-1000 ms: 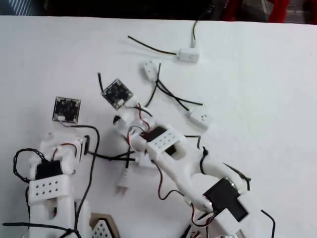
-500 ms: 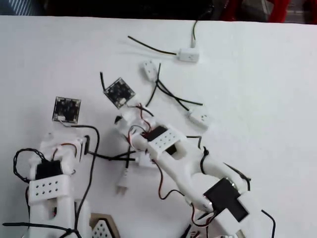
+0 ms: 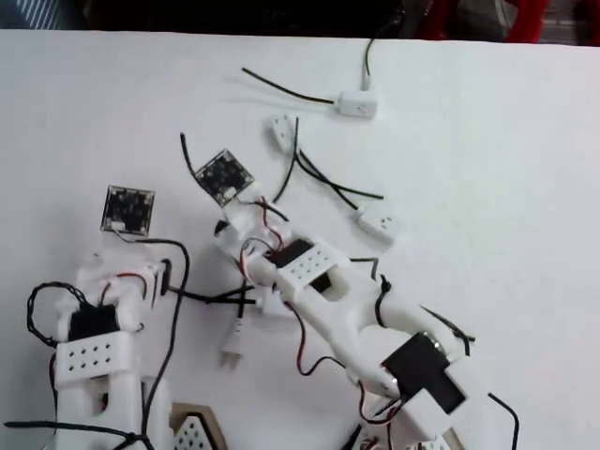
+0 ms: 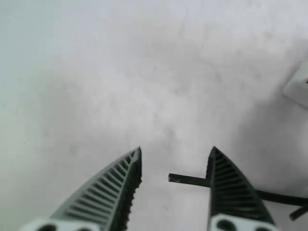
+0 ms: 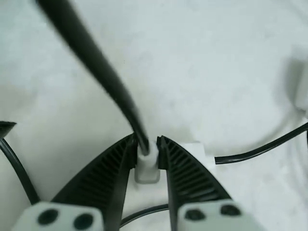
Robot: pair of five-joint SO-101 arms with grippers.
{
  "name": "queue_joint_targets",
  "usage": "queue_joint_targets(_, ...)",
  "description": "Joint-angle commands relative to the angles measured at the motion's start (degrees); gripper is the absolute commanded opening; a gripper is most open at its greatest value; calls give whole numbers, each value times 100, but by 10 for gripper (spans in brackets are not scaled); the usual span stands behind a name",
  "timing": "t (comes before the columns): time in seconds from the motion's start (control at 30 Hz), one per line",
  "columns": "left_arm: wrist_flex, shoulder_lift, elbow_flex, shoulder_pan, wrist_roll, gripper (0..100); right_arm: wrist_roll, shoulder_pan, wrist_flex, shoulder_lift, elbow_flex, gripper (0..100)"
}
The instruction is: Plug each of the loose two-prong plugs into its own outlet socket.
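Since a second ago the black cord (image 3: pixel 292 155) rising from the right gripper (image 5: pixel 146 140) has swung straighter, so it now runs close beside a small white block (image 3: pixel 283 131), and the right arm (image 3: pixel 356 319) has shifted slightly; its jaws are pinched on a white plug (image 5: pixel 146 168), from which that cord climbs away; a second white piece (image 5: pixel 198 150) sits just beside one jaw, though we cannot tell what it is; the left gripper (image 4: pixel 176 150) hangs over bare table (image 4: pixel 144 72), jaws spread, a cord end (image 4: pixel 186 179) poking in beside one finger; farther out we see a loose two-prong plug (image 3: pixel 232 349) lying between the arms, a corded socket (image 3: pixel 357 104) near the far edge, another white block (image 3: pixel 377 222), and two square boards (image 3: pixel 127 208)
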Motion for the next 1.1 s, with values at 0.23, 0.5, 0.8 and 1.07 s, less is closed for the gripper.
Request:
queue_joint_targets(0.23,-79,-154,0,-57,-70,225,229,-57,743,22,-97,18)
queue_joint_targets(0.5,-79,-154,0,-57,-70,225,229,-31,963,57,-79,18)
queue_joint_targets(0.8,-79,-154,0,-57,-70,225,255,233,1332,75,-79,18)
queue_joint_targets(1.07,-79,-154,0,-57,-70,225,211,233,2044,-198,-79,18)
